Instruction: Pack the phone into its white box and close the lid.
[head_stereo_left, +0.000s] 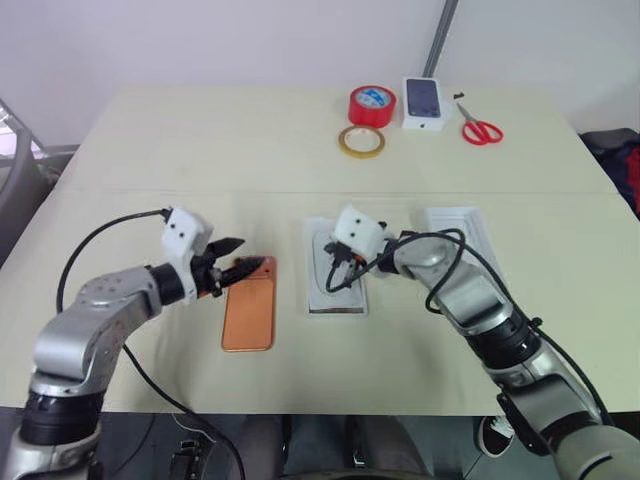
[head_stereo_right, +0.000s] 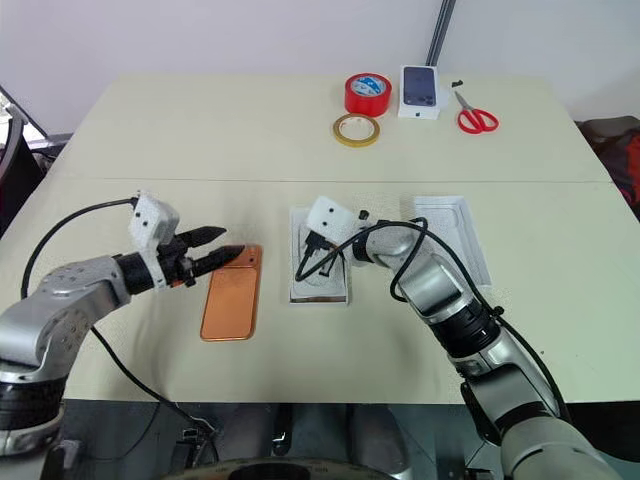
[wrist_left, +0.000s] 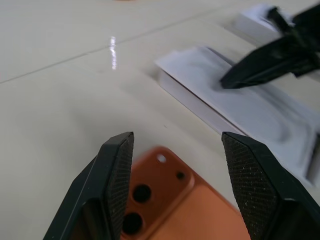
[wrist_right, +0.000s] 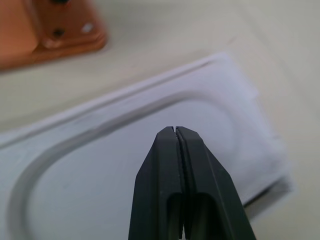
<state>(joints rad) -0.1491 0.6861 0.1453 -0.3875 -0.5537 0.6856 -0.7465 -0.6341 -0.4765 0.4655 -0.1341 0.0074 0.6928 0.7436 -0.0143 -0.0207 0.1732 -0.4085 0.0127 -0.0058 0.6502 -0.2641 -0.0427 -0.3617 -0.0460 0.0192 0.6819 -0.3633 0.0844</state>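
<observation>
1. Left gripper (head_stereo_left: 232, 257) is holding its jaws apart, empty, over the camera end of the phone (head_stereo_left: 248, 304); the phone is lying flat toward the counter's (head_stereo_left: 200, 150) near edge.
2. Right gripper (head_stereo_left: 338, 282) is pressing shut jaws, gripping nothing, onto the white insert (head_stereo_right: 322, 272) mid-counter, seemingly still seated in the white box; the lid (head_stereo_right: 456, 236) is lying just beside.
3. Step, I judge: pressing down the insert; next calls for packing the phone.

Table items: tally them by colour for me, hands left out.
Orange: 1, the phone
White: 3, the white insert on a box, the white tray, the small carton
Red: 2, the red tape roll, the scissors
Tan: 1, the tan tape roll
Total: 7
</observation>
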